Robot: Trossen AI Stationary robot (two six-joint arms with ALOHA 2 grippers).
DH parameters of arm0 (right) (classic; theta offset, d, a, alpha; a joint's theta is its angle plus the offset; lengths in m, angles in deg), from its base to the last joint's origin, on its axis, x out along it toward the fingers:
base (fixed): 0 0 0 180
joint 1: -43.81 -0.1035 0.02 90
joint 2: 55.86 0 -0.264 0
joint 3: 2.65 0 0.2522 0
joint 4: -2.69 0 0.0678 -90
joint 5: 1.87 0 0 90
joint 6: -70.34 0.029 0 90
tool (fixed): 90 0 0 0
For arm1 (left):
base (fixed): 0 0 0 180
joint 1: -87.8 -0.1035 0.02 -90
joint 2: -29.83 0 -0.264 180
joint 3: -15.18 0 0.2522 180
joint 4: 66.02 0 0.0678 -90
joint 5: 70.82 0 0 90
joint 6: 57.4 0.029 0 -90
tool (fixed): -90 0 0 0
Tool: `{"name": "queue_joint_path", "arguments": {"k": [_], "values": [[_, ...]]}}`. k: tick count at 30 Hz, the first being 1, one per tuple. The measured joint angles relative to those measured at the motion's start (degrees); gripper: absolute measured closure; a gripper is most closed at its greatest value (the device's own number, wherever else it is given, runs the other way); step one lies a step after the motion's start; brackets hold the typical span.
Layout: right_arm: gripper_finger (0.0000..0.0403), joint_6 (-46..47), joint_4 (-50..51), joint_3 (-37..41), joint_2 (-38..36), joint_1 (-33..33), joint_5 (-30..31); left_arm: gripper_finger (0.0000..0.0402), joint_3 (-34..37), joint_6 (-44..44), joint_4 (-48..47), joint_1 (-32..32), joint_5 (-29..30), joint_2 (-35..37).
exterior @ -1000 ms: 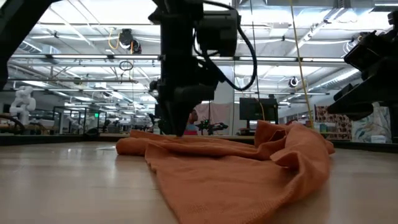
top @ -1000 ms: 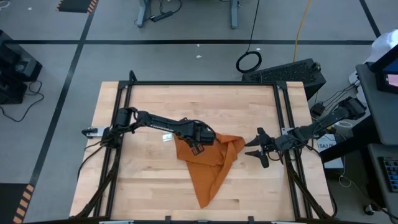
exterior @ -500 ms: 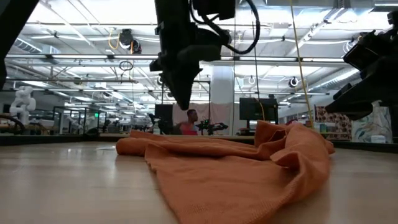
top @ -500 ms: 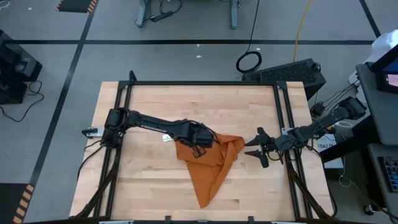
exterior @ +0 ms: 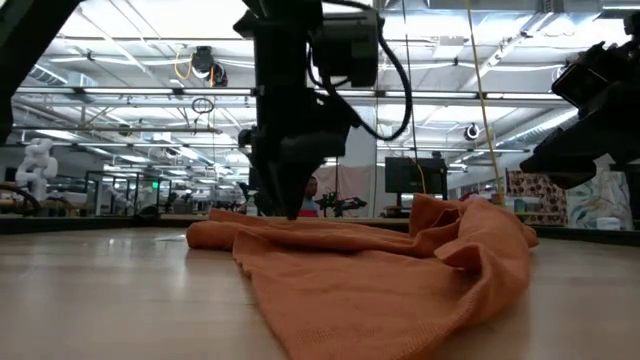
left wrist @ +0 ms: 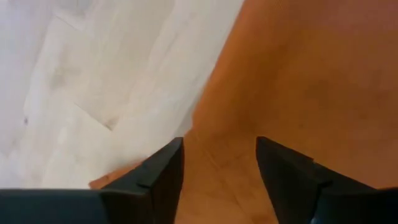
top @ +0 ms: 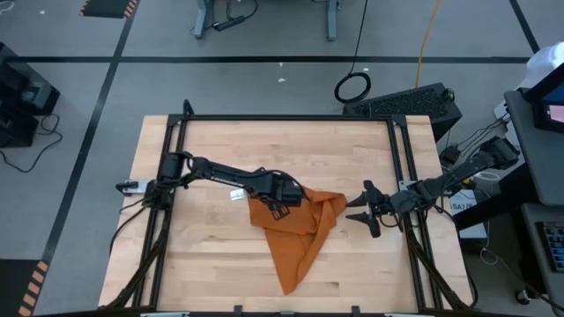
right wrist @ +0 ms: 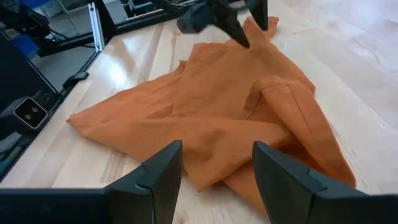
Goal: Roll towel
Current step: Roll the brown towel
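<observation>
Towel as the landmark: it lies rumpled on the wooden table, a rough wedge, far too crumpled to roll as it sits. At its left upper corner the left gripper hovers just above the cloth, fingers spread with a fold of orange showing between them but not pinched, placed there, I'd judge, to take that corner and pull the fabric flat. Just off the towel's right side, the right gripper hangs clear of the fabric, fingers apart and empty, likely waiting to catch the bunched right corner.
</observation>
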Motion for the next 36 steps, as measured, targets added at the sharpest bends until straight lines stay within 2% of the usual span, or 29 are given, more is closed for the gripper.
{"name": "queue_joint_path", "arguments": {"k": [2,4,10,18,21,24,33,36], "values": [[0.0218,-0.8,0.0,0.0,0.0,0.0,1.0,0.0199,0.0,0.4,0.3,-0.3,0.0,0.1],[0.0218,-1.7,0.0,0.0,0.0,0.2,2.1,0.0226,-0.1,2.0,1.5,-0.8,0.1,0.2],[0.0218,-2.9,-1.2,0.0,0.0,2.4,3.0,0.038,-0.1,4.7,3.7,-2.0,-0.7,0.2],[0.0218,-0.4,0.2,0.0,0.0,2.5,2.6,0.0398,-2.8,4.3,2.5,-0.9,-1.9,0.2],[0.0218,1.1,1.2,0.0,0.1,1.6,2.6,0.0389,-3.3,3.2,3.1,-0.1,-2.7,0.2],[0.0218,2.0,1.4,0.0,0.1,0.5,2.6,0.0362,-3.0,2.5,3.0,0.1,-3.9,0.2],[0.0218,1.7,0.5,0.0,0.0,-1.1,2.6,0.0216,-2.6,0.0,2.5,0.1,-5.4,0.2],[0.0218,1.6,0.5,0.0,0.1,-1.1,2.6,0.0182,-2.6,1.7,2.8,0.1,-5.0,0.2]]}}
